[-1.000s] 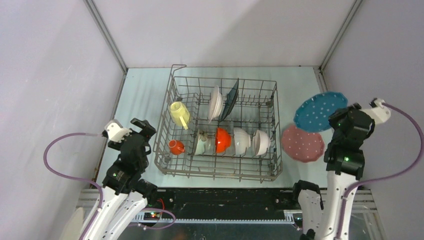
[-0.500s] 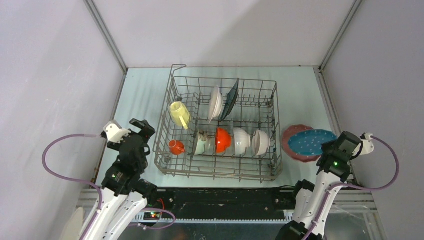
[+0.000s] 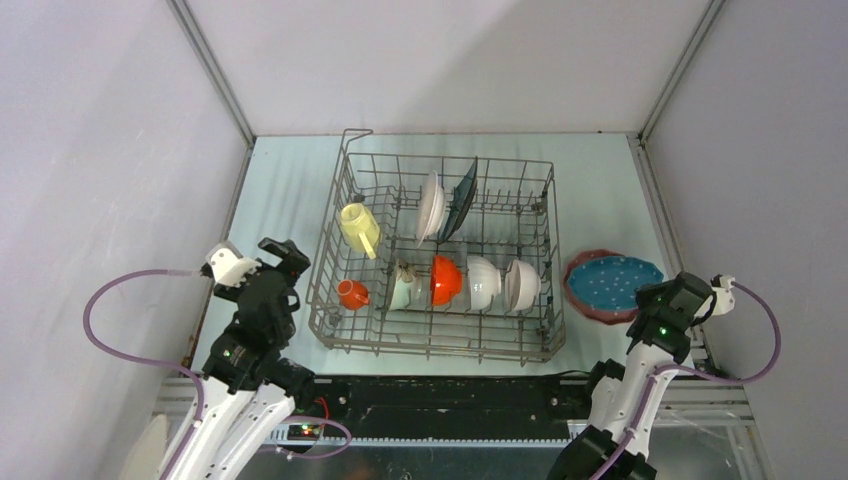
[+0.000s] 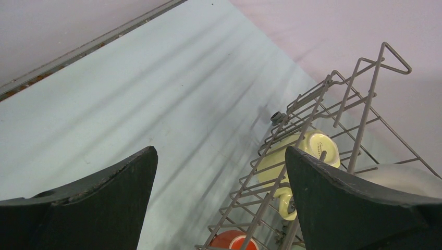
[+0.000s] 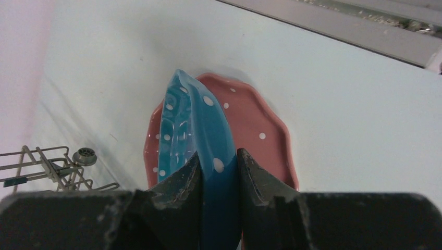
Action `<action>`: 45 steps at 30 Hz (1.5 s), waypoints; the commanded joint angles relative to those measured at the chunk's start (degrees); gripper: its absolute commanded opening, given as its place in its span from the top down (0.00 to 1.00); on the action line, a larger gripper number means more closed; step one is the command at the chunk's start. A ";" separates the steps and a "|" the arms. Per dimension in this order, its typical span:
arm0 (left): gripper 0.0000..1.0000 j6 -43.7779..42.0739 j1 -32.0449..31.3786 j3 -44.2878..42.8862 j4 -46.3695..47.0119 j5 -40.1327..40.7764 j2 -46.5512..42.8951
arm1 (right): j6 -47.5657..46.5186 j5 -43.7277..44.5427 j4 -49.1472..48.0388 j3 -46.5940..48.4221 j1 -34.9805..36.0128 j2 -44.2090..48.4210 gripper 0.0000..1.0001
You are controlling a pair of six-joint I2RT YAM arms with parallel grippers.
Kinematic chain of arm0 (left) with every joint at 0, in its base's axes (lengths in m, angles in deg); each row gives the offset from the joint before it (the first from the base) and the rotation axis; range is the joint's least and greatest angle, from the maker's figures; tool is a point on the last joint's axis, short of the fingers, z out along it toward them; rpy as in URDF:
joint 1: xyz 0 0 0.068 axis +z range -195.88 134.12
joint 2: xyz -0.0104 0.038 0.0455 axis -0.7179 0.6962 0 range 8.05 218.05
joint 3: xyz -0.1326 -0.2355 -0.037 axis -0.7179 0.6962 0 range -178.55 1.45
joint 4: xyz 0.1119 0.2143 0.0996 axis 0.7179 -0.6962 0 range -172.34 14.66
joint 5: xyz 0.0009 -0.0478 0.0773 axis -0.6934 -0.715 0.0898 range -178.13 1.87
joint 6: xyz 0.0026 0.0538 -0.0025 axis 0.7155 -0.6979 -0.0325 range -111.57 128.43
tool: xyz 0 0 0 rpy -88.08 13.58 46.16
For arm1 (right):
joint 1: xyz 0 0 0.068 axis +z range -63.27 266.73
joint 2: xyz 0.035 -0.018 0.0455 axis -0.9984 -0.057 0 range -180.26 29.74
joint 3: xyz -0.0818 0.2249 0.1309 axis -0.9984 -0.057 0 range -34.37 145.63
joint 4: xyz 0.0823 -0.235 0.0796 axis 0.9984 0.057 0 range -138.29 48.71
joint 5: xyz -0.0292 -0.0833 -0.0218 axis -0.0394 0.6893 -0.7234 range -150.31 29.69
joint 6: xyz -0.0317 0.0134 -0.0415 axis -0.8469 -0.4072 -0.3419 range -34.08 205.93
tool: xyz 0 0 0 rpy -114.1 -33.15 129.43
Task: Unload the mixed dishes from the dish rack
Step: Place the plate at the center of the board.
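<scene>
The grey wire dish rack [image 3: 440,350] stands mid-table. It holds a pale yellow cup [image 3: 358,227], an orange mug [image 3: 351,294], a pale green bowl [image 3: 404,288], an orange bowl [image 3: 446,280], two white bowls [image 3: 483,282], a white plate [image 3: 431,205] and a black plate [image 3: 462,197]. To the rack's right, my right gripper [image 5: 219,159] is shut on the near rim of the dotted blue plate [image 3: 613,282]. That plate sits low over the pink plate [image 3: 578,300] on the table. My left gripper [image 4: 219,151] is open and empty, left of the rack by the cup [image 4: 307,151].
Grey walls close in the table on the left, back and right. The rack's looped handle [image 4: 391,60] rises at its far left corner. Bare table [image 3: 290,190] lies left of the rack, and more lies behind the two plates.
The right arm has swung down and toward the near edge, bringing the blue plate from held up beside the pink plate to lying over it. The left arm has not moved.
</scene>
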 commanded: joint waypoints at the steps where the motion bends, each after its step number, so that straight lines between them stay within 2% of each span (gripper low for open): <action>1: 0.00 0.80 -0.21 -0.30 0.06 1.87 -0.64 | 2.69 -4.06 -10.38 -1.00 -0.27 -0.84 0.89; 4: 0.00 0.89 -0.21 -0.22 -0.02 1.93 -0.94 | 2.37 -4.91 -10.72 -1.65 -0.27 -1.57 0.78; 7: 0.00 0.93 -0.21 -0.25 -0.04 1.82 -0.93 | 1.95 -5.90 -10.60 -2.20 -0.27 -2.08 0.60; 10: 0.01 0.97 -0.21 -0.30 -0.16 1.75 -0.93 | 1.86 -5.95 -10.25 -2.53 -0.27 -2.61 0.48; 20: 0.02 1.15 -0.21 -0.34 -0.30 1.23 -0.75 | 1.04 -7.52 -9.64 -2.53 -0.26 -3.79 0.21; 26: 0.02 1.16 -0.21 -0.38 -0.25 0.72 -0.38 | 0.70 -4.94 -7.99 -2.15 -0.12 -2.78 0.06; 30: 0.02 1.06 -0.21 -0.63 -0.59 0.58 -0.32 | -0.66 -0.28 -5.07 -0.49 1.50 -1.32 0.01; 37: 0.02 1.24 -0.21 -0.65 -1.04 0.50 -1.25 | -3.01 9.16 0.04 3.06 4.98 -0.37 0.00; 41: 0.02 1.35 -0.21 -0.56 -1.30 0.83 -1.74 | -3.12 8.72 -0.43 3.51 6.22 -0.68 0.01; 45: 0.02 1.50 -0.21 -0.87 -1.82 0.80 -1.81 | -3.07 2.97 -2.65 3.42 6.91 -3.70 0.01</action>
